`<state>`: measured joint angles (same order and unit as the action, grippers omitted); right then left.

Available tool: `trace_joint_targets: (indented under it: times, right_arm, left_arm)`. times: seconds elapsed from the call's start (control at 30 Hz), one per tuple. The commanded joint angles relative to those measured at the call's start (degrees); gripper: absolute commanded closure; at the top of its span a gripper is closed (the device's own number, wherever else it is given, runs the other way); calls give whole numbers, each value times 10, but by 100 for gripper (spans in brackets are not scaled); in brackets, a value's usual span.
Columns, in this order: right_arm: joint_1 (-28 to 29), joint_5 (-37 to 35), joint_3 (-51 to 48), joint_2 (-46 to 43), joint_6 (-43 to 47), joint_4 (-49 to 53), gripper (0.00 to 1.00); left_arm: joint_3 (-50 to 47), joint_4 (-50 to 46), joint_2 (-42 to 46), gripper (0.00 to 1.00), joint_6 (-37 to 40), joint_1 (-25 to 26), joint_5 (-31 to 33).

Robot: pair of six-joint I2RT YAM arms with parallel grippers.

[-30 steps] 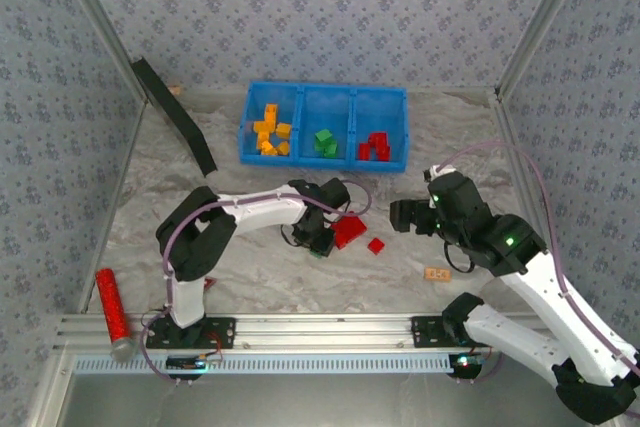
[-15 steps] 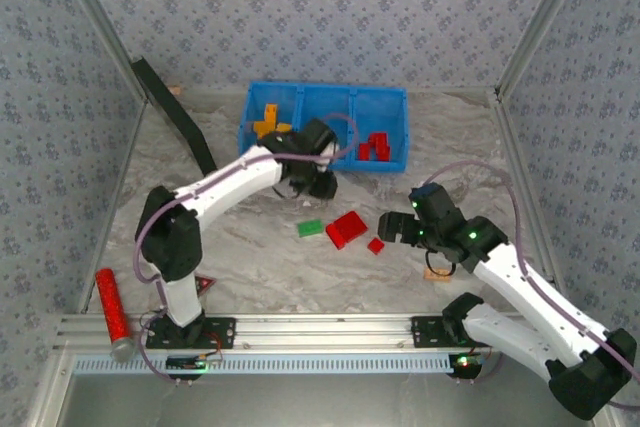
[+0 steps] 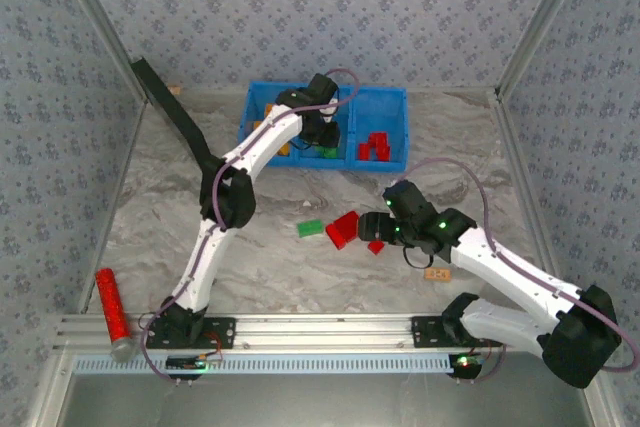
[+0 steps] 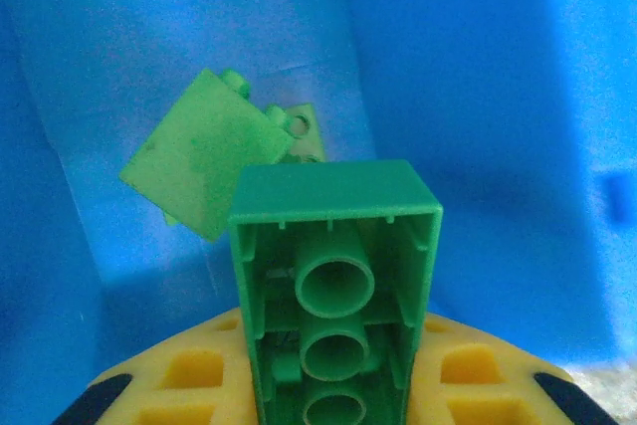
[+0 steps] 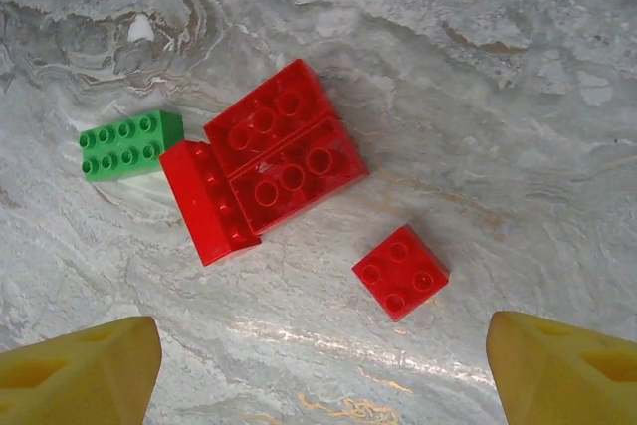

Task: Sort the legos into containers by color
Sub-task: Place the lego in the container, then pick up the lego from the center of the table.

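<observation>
Since the earlier frame the left arm has swung from the table centre out to the bin (image 3: pixel 395 91), and the right arm has advanced left toward the loose bricks.

Left gripper (image 3: pixel 322 129): fingers clamped on a green brick (image 4: pixel 333 276), held underside toward the wrist camera, above the middle compartment (image 4: pixel 478 97). Another green piece (image 4: pixel 204 151) already lies on that compartment's floor. The top view shows yellow-orange bricks (image 3: pixel 268 113) in the left compartment and red bricks (image 3: pixel 374 147) in the right one.

Right gripper (image 3: pixel 372 229): fingers spread wide and empty, hovering over the table (image 5: pixel 518 67). A small red brick (image 5: pixel 400 272) lies between them and a little ahead; a red cluster (image 5: pixel 264 161) and a flat green brick (image 5: pixel 129 143) lie further on, touching or nearly so.

Step in hand: delivery of a green brick to the green compartment, with the right arm lining up a red pick. Next, the left fingers need only part to drop the brick. The right gripper must descend centred on the small red brick, keeping clear of the cluster.
</observation>
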<state>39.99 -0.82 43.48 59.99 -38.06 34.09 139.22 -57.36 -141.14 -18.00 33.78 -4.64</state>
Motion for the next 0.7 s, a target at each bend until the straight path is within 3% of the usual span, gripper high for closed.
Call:
trace_joint_targets:
  times: [0.0,0.1,0.17,0.3,0.67]
  right_arm:
    - [11,-8,39,8,65,-4,14]
    - [41,-28,69,27,159,-2,14]
    - [58,-40,83,37,223,-6,13]
    - [67,14,81,37,353,-56,10]
    - [111,95,119,120,615,-73,8]
  left_arm:
    - [52,-43,-9,77,10,-3,-1]
    - [52,-40,-16,72,6,-4,-3]
    - [52,-42,-17,62,4,-5,-3]
    - [51,-41,-6,43,5,-7,-7]
    - [109,-61,53,38,9,-33,-48]
